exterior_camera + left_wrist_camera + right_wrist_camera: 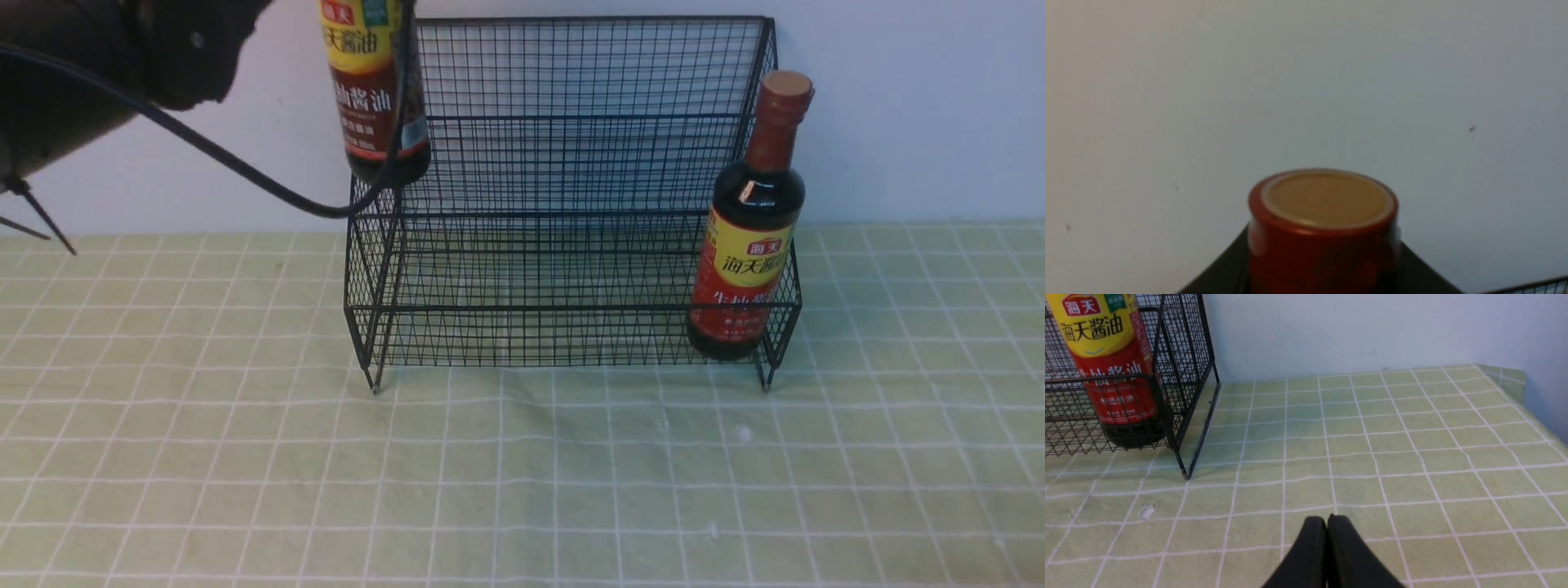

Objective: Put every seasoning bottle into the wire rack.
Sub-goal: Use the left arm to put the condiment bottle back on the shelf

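A seasoning bottle with a brown lower label (375, 90) hangs upright in the air over the left side of the black wire rack (563, 204). Its top is cut off by the front view's upper edge. In the left wrist view its reddish cap (1323, 204) stands between my dark fingers (1220, 273); the left gripper (1323, 265) is shut on the neck. The red-labelled bottle (747, 245) stands in the rack's lower tier at the right end (1106, 367). My right gripper (1327, 520) is shut and empty above the cloth, to the right of the rack (1184, 375).
A green checked cloth (522, 474) covers the table, with a pale wall close behind the rack. My left arm (98, 73) fills the upper left, and its black cable (245, 171) loops across in front of the held bottle. The cloth ends at a wall corner (1515, 379) on the right.
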`<action>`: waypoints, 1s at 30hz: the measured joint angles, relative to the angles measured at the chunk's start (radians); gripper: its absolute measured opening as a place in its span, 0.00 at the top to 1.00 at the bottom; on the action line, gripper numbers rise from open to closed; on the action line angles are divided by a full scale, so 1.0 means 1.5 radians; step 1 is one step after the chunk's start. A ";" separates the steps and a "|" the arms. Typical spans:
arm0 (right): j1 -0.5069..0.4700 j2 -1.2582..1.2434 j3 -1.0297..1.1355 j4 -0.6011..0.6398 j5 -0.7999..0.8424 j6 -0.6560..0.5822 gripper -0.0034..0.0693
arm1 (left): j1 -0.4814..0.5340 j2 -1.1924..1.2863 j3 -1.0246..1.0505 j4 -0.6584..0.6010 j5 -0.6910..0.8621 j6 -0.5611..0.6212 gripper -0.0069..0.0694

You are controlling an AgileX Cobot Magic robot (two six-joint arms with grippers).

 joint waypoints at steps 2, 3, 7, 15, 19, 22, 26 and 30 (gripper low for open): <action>0.000 0.000 0.000 0.000 0.000 0.000 0.97 | 0.000 0.018 0.000 0.000 0.004 -0.010 0.57; 0.000 0.000 0.000 0.000 0.000 -0.001 0.97 | 0.000 0.027 0.000 0.001 0.009 -0.015 0.57; 0.000 0.000 0.000 0.000 0.000 -0.002 0.97 | 0.000 0.043 0.000 0.001 0.064 -0.030 0.57; 0.000 0.000 0.000 0.000 0.000 -0.002 0.97 | 0.000 0.053 0.002 0.006 0.182 -0.041 0.57; 0.000 0.000 0.000 0.000 0.000 -0.002 0.97 | 0.000 0.082 0.002 0.008 0.212 -0.042 0.57; 0.000 0.000 0.000 0.000 0.000 -0.002 0.97 | 0.000 0.093 0.000 0.011 0.208 -0.043 0.57; 0.000 0.000 0.000 0.000 0.000 -0.003 0.97 | 0.000 0.096 -0.001 0.011 0.208 -0.046 0.57; 0.000 0.000 0.000 0.000 0.000 -0.003 0.97 | 0.000 0.096 -0.001 0.011 0.209 -0.046 0.55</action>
